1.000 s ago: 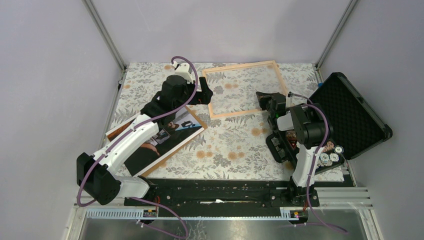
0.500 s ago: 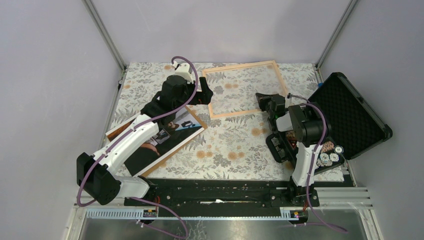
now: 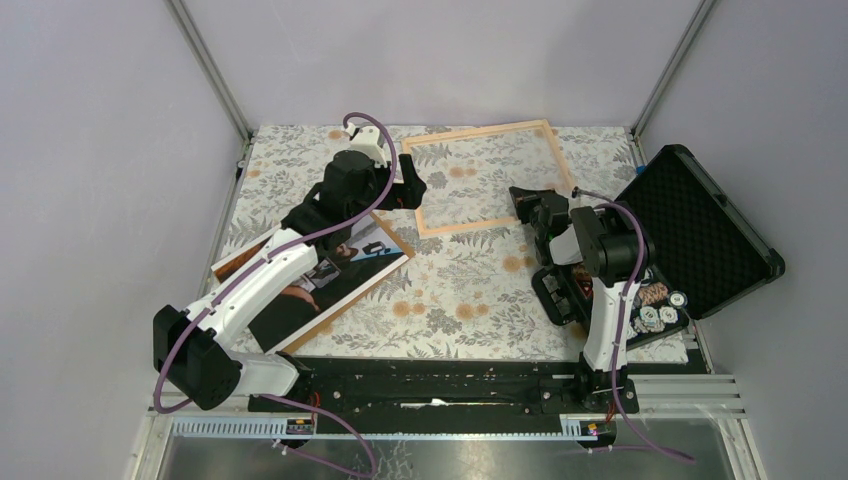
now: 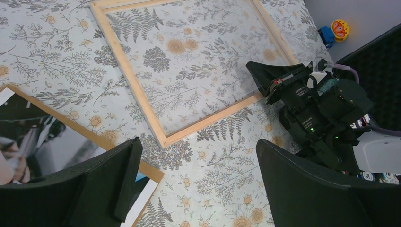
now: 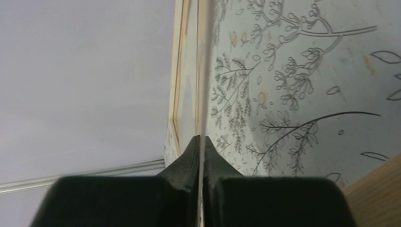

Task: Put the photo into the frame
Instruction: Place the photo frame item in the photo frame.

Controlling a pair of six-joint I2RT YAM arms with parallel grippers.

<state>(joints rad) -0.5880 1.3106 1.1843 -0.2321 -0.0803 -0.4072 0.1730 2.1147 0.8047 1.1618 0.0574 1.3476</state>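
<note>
Left gripper (image 3: 413, 188) jaws wide apart, nothing between them. In the top view it sits over the frame's (image 3: 475, 131) left rail; the wrist view looks down past both fingers (image 4: 108, 179) at the near-left corner. The frame is at far centre of the floral cloth (image 3: 470, 290), skewed, with the cloth pattern showing through its opening. Right gripper (image 3: 527, 203) is at the frame's near-right end, fingers pressed together on a thin pane (image 5: 202, 71). In the right wrist view the pane is edge-on, a pale line running away from the fingertips with the wood rails just left of it. Cannot tell whether the pane is clear glass or plastic, or whether that side of the frame is lifted. Photo (image 3: 355, 262) lies face up at near left, turned at an angle, dark scene with blue and white patches, brown edge and white margin showing. The left arm's white link crosses over much of it. Its far corner is near the frame's near-left corner but not touching. Black foam-lined case (image 3: 700, 235) stands open at the right edge beside the right arm, with small round items in its lower half that are too small to identify.
</note>
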